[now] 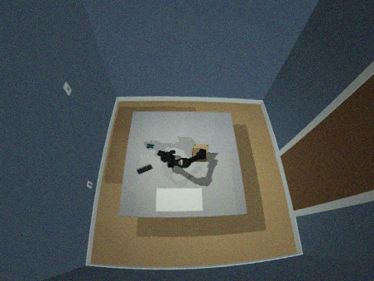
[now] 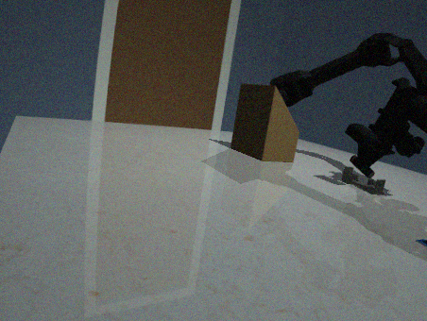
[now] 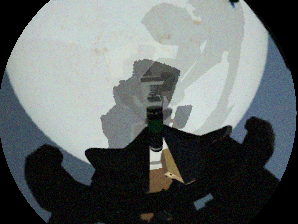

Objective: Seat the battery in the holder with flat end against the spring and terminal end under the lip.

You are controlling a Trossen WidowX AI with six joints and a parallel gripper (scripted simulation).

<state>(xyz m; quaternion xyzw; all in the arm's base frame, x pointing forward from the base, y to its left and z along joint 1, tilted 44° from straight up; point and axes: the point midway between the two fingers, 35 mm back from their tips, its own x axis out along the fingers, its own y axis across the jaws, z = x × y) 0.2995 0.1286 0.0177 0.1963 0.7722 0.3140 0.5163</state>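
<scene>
The battery (image 2: 363, 167) (image 3: 156, 124), dark with a green band, is held tilted between my fingertips. My gripper (image 2: 366, 163) (image 3: 154, 128) is shut on it, just above the holder. The grey holder (image 2: 379, 187) (image 3: 152, 79) stands on the table; in the wrist view its coiled spring shows beyond the battery's dark far end. The battery's silvery end is nearer the camera. In the exterior view the battery's lower end is close over the space between the holder's end walls; contact is not clear. The lip is not clear, and the arm hides the holder in the top view.
A tan wooden block (image 1: 200, 146) (image 2: 281, 137) stands by the arm's base. A dark oblong block (image 1: 145, 169), a small green object (image 1: 150, 145) and a white rectangle (image 1: 179, 199) are on the table (image 1: 223, 198). A blue bit (image 2: 422, 242) shows at the exterior view's right edge.
</scene>
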